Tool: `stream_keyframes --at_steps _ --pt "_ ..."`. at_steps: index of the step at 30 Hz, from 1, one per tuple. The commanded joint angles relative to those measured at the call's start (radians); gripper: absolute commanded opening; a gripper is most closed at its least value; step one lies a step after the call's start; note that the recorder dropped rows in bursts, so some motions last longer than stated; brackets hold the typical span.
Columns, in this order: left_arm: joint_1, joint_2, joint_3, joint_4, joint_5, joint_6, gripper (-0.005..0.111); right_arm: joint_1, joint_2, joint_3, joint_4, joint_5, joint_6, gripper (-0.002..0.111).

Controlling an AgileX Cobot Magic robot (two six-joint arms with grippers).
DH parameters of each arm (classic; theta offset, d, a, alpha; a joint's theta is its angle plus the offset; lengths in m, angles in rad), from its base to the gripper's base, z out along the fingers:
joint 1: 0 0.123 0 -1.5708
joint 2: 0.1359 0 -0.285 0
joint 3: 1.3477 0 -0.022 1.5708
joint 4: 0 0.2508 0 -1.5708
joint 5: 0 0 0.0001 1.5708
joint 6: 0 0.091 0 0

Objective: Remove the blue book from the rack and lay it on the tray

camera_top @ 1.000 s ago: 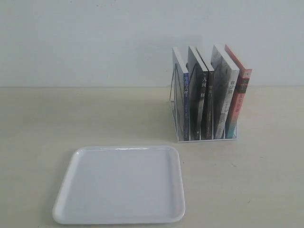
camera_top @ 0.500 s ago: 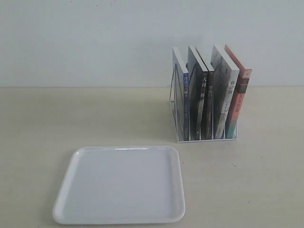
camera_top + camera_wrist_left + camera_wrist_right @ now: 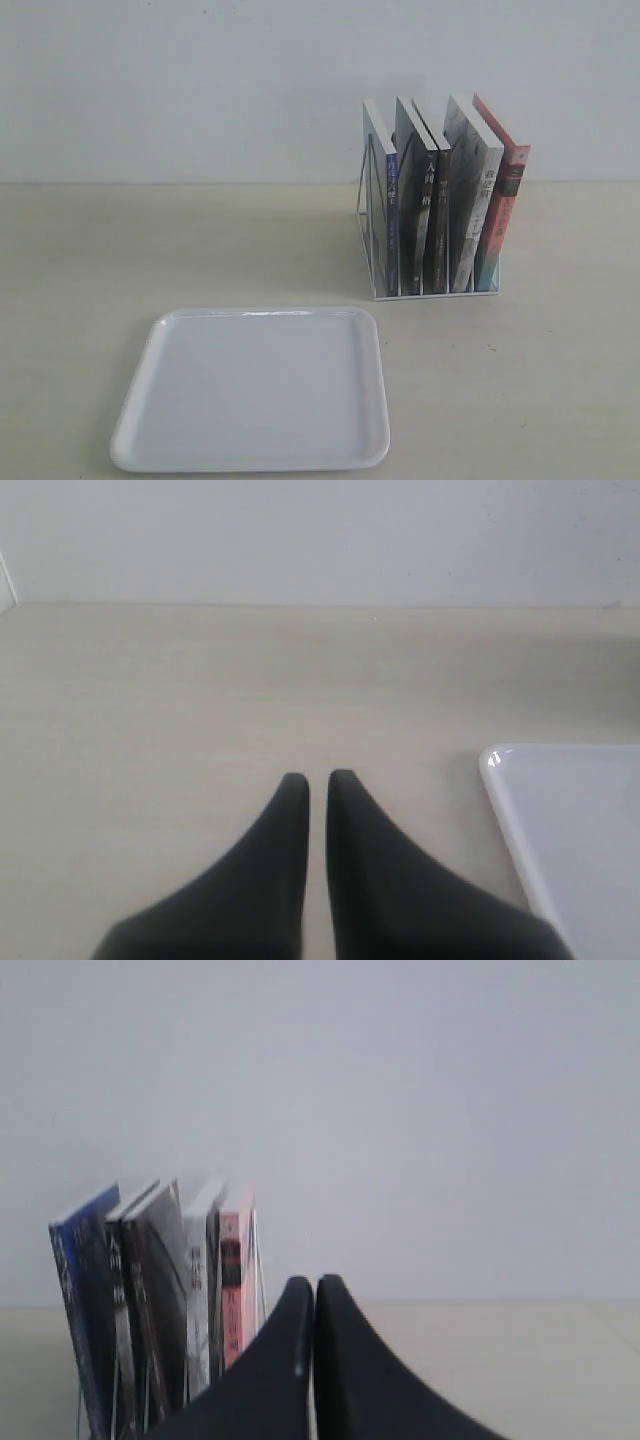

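On the left of the exterior view, the tray [image 3: 250, 395] lies flat on the matte, pale beige table [image 3: 90, 250]. It is glossy white plastic, rectangular, with rounded corners and a low raised rim, and nothing lies in it.

To its right and further back stands the rack [image 3: 437, 295], thin white wire bent into upright dividers. The blue book [image 3: 392, 220] stands in the leftmost slot, leaning slightly, its narrow blue spine facing the camera under a white top edge. Next come two black-spined books [image 3: 428, 215], then a grey-covered book [image 3: 468, 200] with a pale spine, and last the red-orange book [image 3: 503, 215] at the right end. All are thin paperbacks that rise above the wires.

Neither arm shows in the exterior view. In the left wrist view, the left gripper [image 3: 318, 780] hangs over bare table near a rounded corner of the tray [image 3: 570, 840]. Its smooth, dark, tapered fingers [image 3: 290, 820] are drawn together to a narrow slit with nothing between them. In the right wrist view, the right gripper [image 3: 313, 1285] has its dark curved fingers [image 3: 340, 1340] pressed together, empty, with the blue book [image 3: 85, 1300] and its neighbours beyond them.
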Motion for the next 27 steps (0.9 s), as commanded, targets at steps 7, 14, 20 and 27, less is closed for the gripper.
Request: stream_keyframes --at_steps 7,14,20,27 --pt "-0.008 -0.002 0.004 0.002 -0.006 0.002 0.006 -0.002 -0.004 -0.043 0.003 -0.286 -0.038 0.0" --pt "-0.008 -0.002 0.004 0.002 -0.006 0.002 0.006 -0.002 0.178 -0.392 0.003 0.345 -0.13 0.0" --pt "-0.008 -0.002 0.004 0.002 -0.006 0.002 0.006 -0.002 0.36 -0.43 0.02 0.509 -0.127 0.0" --pt "-0.008 -0.002 0.004 0.002 -0.006 0.002 0.006 -0.002 0.377 -0.43 0.032 0.432 -0.127 0.0"
